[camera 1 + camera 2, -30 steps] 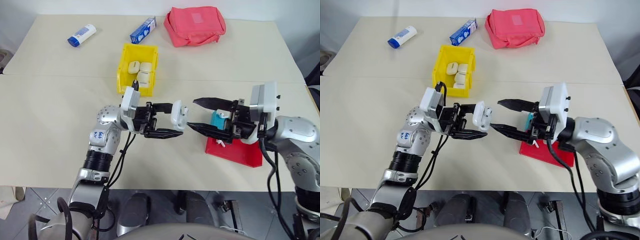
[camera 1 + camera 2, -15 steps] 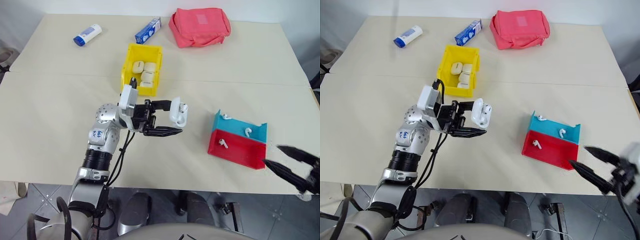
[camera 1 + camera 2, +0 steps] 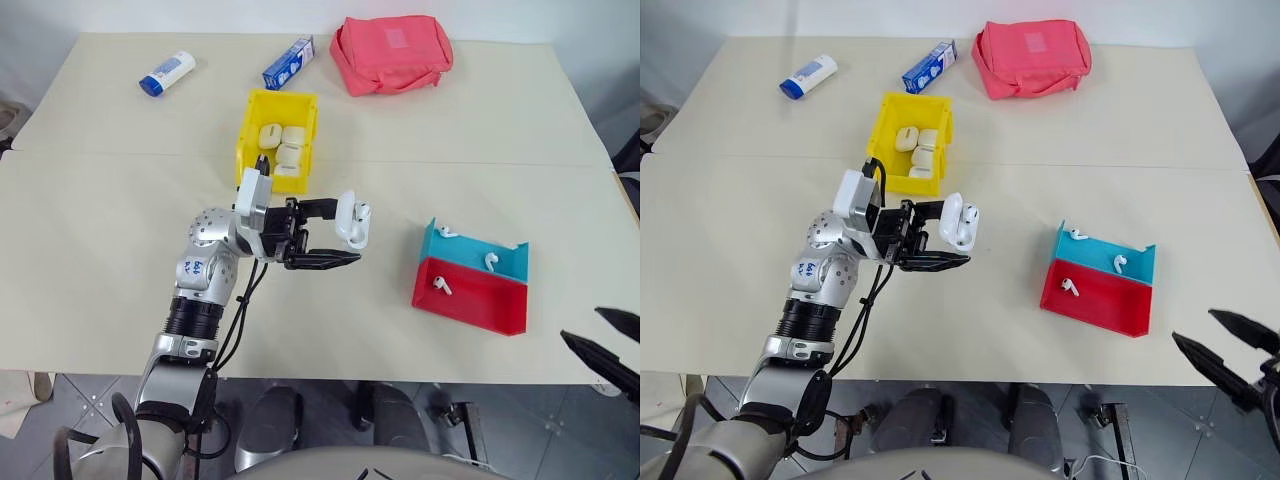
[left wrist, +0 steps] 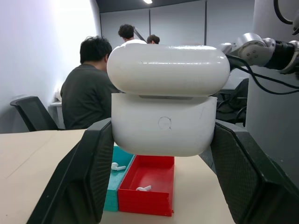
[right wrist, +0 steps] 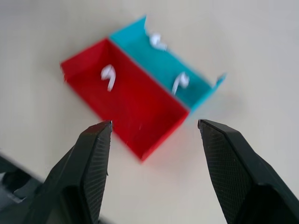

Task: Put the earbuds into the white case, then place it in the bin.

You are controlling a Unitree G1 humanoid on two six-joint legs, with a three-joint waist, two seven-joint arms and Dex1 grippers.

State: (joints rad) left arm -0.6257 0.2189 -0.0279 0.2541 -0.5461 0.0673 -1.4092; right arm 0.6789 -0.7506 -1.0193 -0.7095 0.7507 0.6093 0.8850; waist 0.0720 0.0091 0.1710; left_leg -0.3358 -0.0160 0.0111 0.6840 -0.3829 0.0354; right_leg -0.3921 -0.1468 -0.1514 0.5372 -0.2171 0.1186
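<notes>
The white case (image 3: 353, 220), lid ajar, is clamped in the left gripper (image 3: 335, 233) above the desk (image 3: 100, 250); the right gripper (image 3: 603, 342) is spread apart at the near right.

You see the left gripper (image 3: 952, 238) clamped on a small glossy white rounded case (image 3: 960, 220), lid ajar, above the cream table (image 3: 730, 250). At its eleven o'clock sits the bright yellow plastic bin (image 3: 886, 140) holding cream cases. At three o'clock lies a red and teal shallow tray (image 3: 1095, 305) with three tiny white earbuds (image 3: 1068, 286). The right gripper (image 3: 1228, 346), fingers apart, hangs at four o'clock.
</notes>
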